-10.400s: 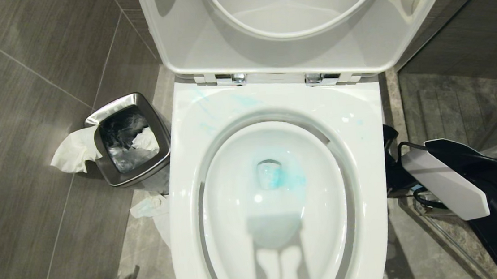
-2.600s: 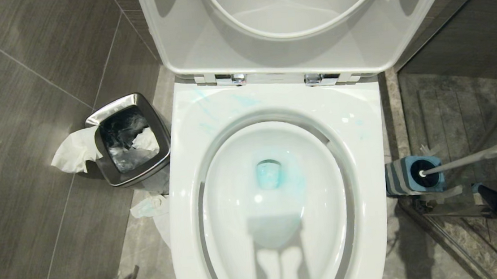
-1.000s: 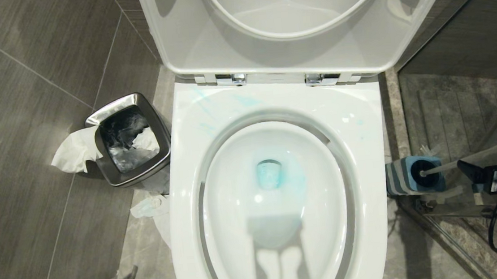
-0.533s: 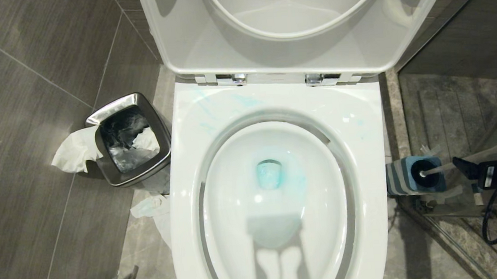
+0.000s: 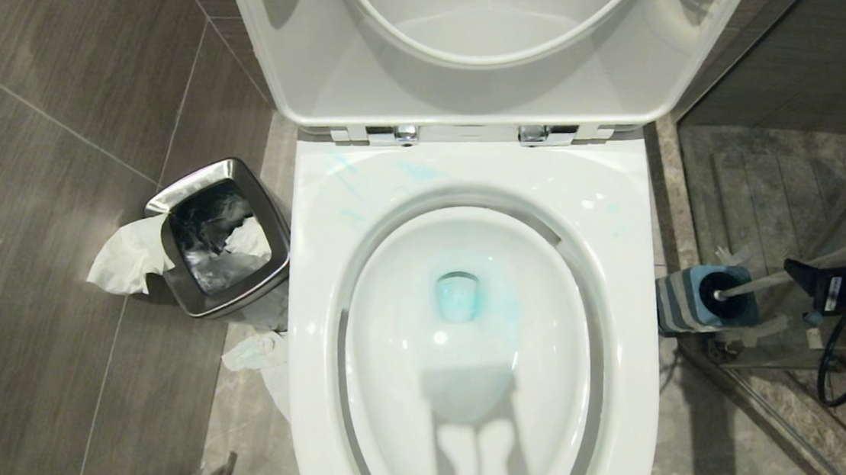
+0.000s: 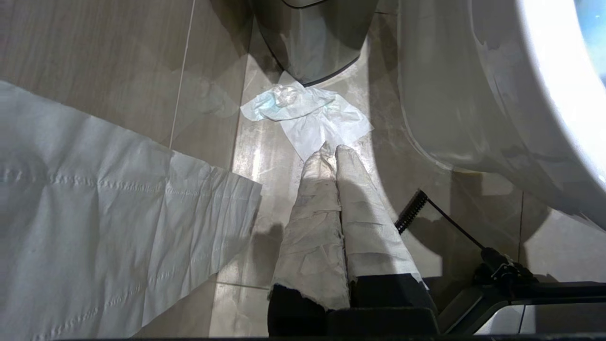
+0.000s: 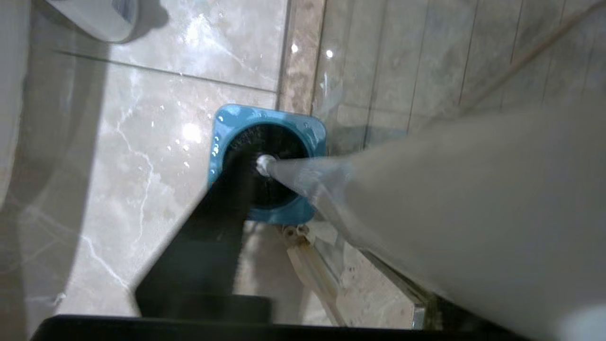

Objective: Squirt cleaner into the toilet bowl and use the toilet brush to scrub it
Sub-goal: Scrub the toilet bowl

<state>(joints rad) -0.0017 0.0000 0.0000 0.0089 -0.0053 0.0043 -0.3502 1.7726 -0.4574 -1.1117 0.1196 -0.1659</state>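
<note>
Blue cleaner already tints the toilet bowl [image 5: 466, 295] – the right gripper [image 5: 805, 277], jaws part-open around the toilet brush [image 5: 760, 284] handle beside it in its holder [image 5: 693, 302], must next clamp and lift.

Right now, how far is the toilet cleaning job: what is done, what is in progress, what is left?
Done: blue cleaner lies in the toilet bowl. In hand: the right gripper is at the toilet brush handle, with the head inside its blue holder; a firm grip is not clear. Left: lifting the brush out and scrubbing. The left gripper is parked, shut, near the floor.
</note>
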